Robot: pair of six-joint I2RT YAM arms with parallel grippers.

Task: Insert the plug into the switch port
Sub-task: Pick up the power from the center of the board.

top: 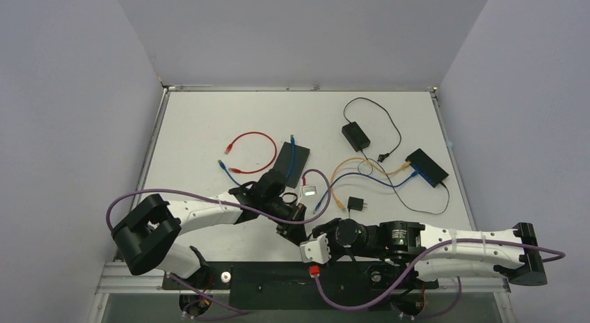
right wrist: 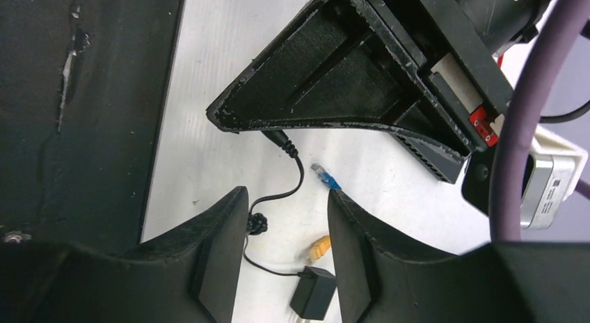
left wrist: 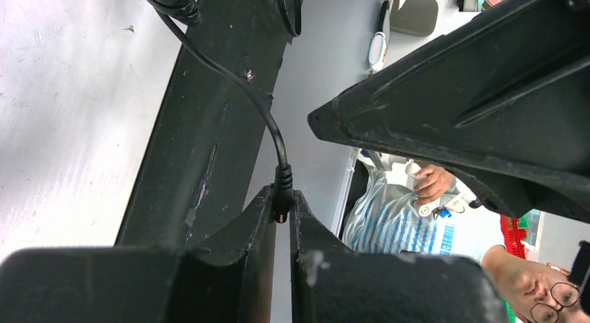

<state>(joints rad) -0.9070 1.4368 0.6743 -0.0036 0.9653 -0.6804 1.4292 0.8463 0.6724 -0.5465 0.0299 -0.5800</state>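
Observation:
My left gripper [left wrist: 282,206] is shut on a small black barrel plug [left wrist: 282,198], pinched between its fingertips, and the plug's thin black cable [left wrist: 240,90] runs upward. From above, the left gripper [top: 288,227] hangs over the table's near middle, close to my right gripper [top: 314,235]. The right gripper [right wrist: 285,205] is open with nothing between its fingers. It faces the left gripper's finger [right wrist: 334,79], where the plug [right wrist: 277,138] pokes out. The black switch [top: 426,166], with cables in its ports, lies far right, well away from both grippers.
A small black adapter [right wrist: 313,294] on the plug's cable lies below the right gripper, next to loose blue [right wrist: 324,176] and orange [right wrist: 316,248] connectors. A flat black box [top: 292,163], a red cable [top: 252,150] and a second power adapter [top: 355,136] lie farther back.

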